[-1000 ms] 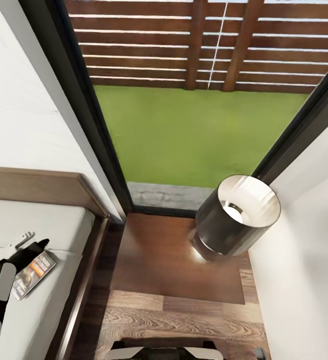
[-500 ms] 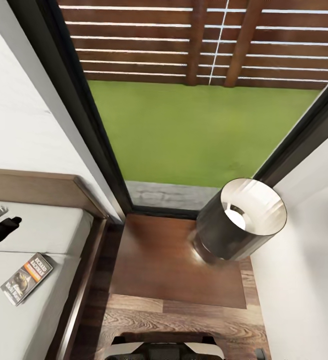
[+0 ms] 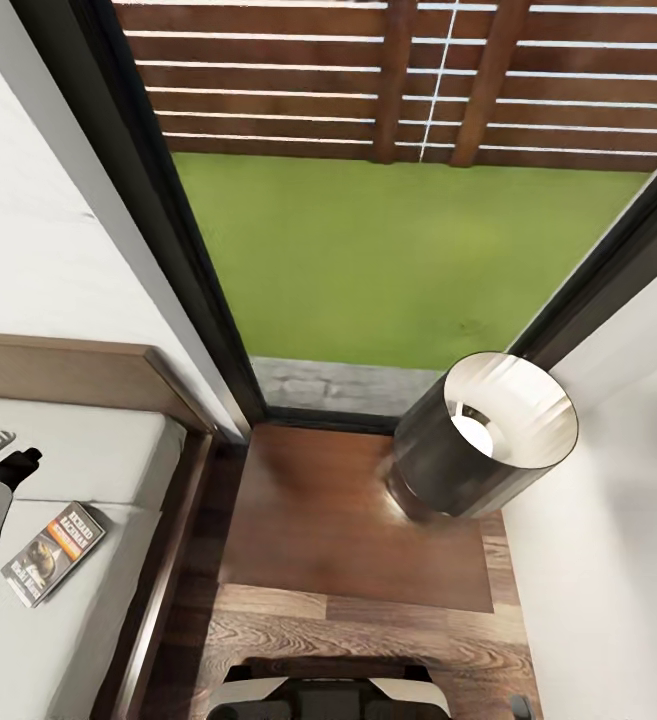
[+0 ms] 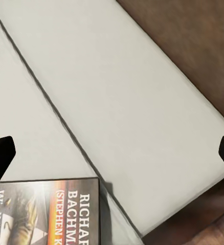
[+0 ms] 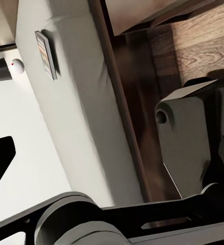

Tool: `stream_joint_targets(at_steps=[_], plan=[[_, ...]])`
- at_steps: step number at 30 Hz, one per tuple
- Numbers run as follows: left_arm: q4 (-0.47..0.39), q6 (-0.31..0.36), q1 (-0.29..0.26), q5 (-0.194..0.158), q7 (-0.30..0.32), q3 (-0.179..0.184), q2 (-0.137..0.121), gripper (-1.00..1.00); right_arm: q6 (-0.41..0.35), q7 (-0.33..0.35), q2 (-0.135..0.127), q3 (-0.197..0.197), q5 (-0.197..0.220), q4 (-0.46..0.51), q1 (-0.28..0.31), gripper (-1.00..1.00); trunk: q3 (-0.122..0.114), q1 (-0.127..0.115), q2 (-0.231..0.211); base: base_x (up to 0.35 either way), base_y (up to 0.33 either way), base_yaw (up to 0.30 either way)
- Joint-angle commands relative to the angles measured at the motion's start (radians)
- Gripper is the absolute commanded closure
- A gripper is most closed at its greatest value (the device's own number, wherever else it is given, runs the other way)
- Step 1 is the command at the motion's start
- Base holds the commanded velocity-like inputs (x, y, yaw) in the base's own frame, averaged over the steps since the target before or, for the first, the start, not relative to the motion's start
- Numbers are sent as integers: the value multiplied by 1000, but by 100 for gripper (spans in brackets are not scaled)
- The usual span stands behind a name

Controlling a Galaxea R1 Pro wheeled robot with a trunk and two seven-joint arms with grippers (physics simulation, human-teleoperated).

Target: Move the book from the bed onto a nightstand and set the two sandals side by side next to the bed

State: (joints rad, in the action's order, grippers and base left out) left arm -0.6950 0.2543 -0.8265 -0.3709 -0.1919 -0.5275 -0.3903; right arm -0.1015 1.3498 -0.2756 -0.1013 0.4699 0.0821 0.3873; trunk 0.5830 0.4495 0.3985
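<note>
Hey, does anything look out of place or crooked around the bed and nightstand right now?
Only the book: it lies askew on the bed's grey mattress rather than on the nightstand. The lamp stands upright; nothing looks spilled or damaged.

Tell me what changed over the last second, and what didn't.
The left gripper drew back from over the book toward the headboard side and now hangs open beside it, not touching. The book shifted only slightly on the bed, no more than the view's own small shift. The nightstand and lamp stayed put.
</note>
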Motion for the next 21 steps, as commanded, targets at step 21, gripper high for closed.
stream_joint_targets(at_steps=[21], plan=[[-3,5,0,-12,-4,1,1,-100,-10,7,-1,-8,10,1,0,-100,23,1,2,0,0,0]])
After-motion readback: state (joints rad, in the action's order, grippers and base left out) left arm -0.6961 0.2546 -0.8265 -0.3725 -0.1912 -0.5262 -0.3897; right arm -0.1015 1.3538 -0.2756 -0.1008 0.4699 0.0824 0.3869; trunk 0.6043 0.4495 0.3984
